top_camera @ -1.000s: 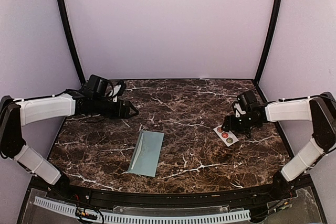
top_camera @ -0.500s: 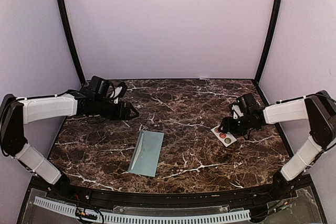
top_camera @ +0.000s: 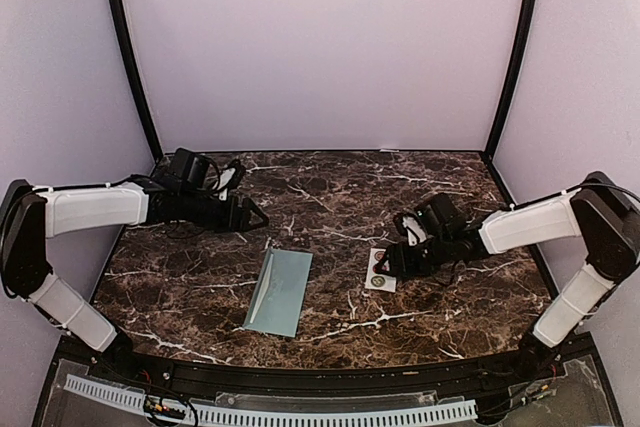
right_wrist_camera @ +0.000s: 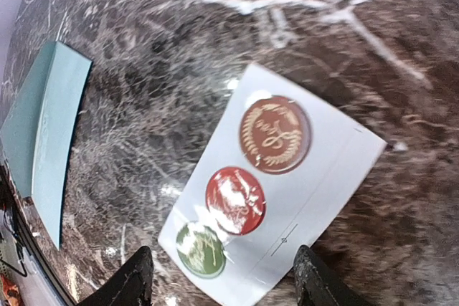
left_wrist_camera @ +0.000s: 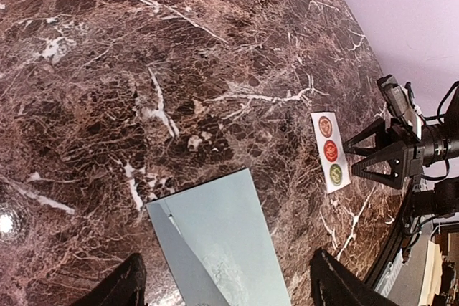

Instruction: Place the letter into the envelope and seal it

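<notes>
While the right gripper (right_wrist_camera: 226,271) holds one end of the sticker strip (right_wrist_camera: 276,198) between its jaws, the left gripper (top_camera: 257,215) stands open and empty. Between them the envelope (top_camera: 280,290) lies flat on the table (top_camera: 350,197), long axis near-to-far, probably closer to the left arm. Count: one envelope, one strip, three stickers.

A white strip (right_wrist_camera: 315,177) lies mid-frame on the marble table (right_wrist_camera: 401,48), slanting from one to seven o'clock, bearing brown, red and green stickers (right_wrist_camera: 235,200). The right gripper's (right_wrist_camera: 226,281) fingers (right_wrist_camera: 136,277) hold its seven-o'clock end. The envelope (right_wrist_camera: 46,130) lies at nine o'clock.
</notes>
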Robot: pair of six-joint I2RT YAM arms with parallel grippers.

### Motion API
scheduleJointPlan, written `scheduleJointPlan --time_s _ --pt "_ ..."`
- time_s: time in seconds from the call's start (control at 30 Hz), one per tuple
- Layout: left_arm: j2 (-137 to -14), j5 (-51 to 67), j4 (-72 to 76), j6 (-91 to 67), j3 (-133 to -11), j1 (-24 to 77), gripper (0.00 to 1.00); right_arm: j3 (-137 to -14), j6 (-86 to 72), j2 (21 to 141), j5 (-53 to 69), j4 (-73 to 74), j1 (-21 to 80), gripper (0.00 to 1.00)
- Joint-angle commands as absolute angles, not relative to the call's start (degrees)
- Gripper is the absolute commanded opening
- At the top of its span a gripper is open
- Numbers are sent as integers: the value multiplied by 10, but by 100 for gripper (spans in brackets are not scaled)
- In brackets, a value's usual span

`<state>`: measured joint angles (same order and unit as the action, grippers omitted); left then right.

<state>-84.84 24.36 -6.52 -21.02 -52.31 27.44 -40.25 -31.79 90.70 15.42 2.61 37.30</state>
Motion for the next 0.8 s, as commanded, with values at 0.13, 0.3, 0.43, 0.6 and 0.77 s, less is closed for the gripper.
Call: scheduleJointPlan --time_s 0.13,0.3,0.43,0.6,0.77 --pt "-861 258 14 -278 -508 363 77 -439 -382 953 137 71 452 62" --pt "-920 279 107 -344 -505 414 75 -441 -391 892 105 99 454 63" --pt "-965 294 158 -369 -522 434 73 -459 -381 875 79 131 446 64" --pt "-1021 297 169 -365 -573 448 71 -467 -359 894 85 109 417 62" --pt "-1060 301 174 -365 -597 453 69 -479 -330 924 103 73 380 61"
